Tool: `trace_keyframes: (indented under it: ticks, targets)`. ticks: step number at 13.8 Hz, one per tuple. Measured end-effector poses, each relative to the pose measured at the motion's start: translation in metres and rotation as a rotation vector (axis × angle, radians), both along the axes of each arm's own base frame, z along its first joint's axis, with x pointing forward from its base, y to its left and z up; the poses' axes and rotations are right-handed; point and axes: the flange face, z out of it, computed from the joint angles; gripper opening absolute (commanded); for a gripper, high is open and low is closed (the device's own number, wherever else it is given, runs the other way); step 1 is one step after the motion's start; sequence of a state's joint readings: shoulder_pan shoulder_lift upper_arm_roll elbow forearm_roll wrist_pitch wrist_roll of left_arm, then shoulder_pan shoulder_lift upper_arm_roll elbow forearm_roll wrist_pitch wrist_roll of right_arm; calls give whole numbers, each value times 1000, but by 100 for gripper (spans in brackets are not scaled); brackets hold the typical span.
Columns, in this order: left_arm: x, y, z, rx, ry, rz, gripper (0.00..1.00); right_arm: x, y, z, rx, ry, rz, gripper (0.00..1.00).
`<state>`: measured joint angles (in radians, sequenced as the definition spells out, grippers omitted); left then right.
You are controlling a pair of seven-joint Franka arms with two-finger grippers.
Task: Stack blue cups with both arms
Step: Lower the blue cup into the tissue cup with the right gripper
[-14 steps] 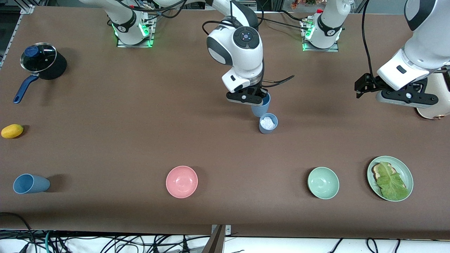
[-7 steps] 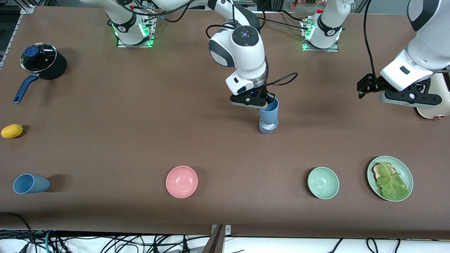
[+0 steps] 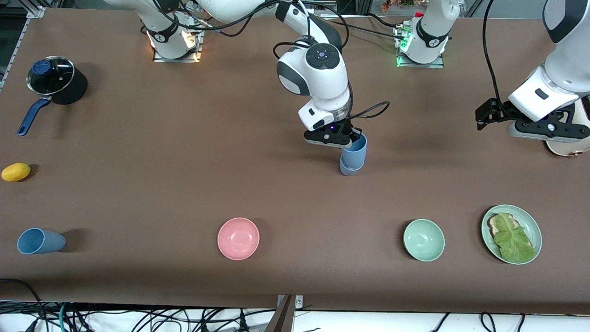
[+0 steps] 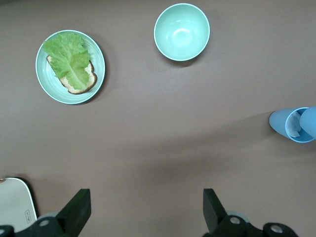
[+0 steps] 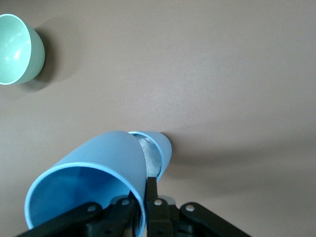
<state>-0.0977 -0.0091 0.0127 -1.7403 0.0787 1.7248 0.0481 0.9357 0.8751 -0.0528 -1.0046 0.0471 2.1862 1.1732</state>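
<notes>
We see a brown matte worktop (image 3: 152,152), with loose cables hanging along the edge nearest the front camera. On it: a lidded pot (image 3: 55,83), a yellow fruit (image 3: 16,172), a pink bowl (image 3: 238,238), a green bowl (image 3: 423,240) and a green plate (image 3: 534,221) carrying bread and lettuce.

The right hand (image 3: 351,139) is pressed together on the rim of a blue cup (image 3: 356,152), over the middle of the worktop. Its base sits in the mouth of a second blue cup (image 3: 349,169) standing upright there. The held cup's long axis leans a little off upright, mouth up.

The right wrist view shows us white material inside the standing cup, which the front view hides; the held cup (image 5: 94,182) points its open mouth at that camera.

A third blue cup (image 3: 40,241) lies on its side near the front edge at the right arm's end, its mouth facing that end.

The left hand (image 3: 530,127) waits, spread wide and empty, over the left arm's end of the worktop.
</notes>
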Motion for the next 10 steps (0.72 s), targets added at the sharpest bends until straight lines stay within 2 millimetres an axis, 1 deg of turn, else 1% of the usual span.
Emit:
trace_keyframes:
  ticks: [2,7,9,10]
  targets:
    - [0,0,0,0,0,0,100,0,0,-4,-4,3,0,0]
    - [0,0,0,0,1,0,100,-2,2,-25,-41,3,12,0]
    - [0,0,0,0,1,0,100,-3,2,-27,-42,4,13,0]
    - [0,0,0,0,1,0,100,-3,2,-27,-43,4,13,4]
